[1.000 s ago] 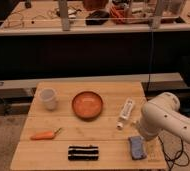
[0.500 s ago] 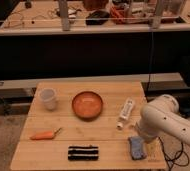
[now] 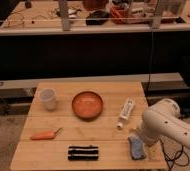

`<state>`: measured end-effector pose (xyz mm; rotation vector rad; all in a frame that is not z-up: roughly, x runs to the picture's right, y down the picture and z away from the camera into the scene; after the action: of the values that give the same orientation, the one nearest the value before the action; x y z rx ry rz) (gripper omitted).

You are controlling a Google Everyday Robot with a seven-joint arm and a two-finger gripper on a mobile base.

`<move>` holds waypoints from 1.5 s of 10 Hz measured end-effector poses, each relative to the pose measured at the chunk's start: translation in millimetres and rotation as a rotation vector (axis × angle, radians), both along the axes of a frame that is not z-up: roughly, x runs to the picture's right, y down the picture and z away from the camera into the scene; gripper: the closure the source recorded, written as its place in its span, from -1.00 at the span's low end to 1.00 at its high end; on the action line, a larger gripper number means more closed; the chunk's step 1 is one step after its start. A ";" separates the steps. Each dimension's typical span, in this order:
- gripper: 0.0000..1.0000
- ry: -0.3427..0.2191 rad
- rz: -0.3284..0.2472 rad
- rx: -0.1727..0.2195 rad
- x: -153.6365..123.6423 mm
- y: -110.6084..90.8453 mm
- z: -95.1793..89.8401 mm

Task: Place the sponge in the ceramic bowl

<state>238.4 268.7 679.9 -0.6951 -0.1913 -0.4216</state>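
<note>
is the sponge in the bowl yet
No, the sponge lies on the table near its front right corner, right by the gripper, and the bowl holds nothing.

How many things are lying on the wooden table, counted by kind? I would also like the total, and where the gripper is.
Bowl: 1
Cup: 1
Sponge: 1
White tube: 1
Orange tool: 1
Black ribbed block: 1
Total: 6
The gripper is just over the sponge, near the table edge.
</note>
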 end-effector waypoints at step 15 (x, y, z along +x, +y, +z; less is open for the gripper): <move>-0.60 -0.013 -0.026 0.018 8.6 31.7 20.5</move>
<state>247.0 300.5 700.4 -0.6781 -0.1908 -0.4523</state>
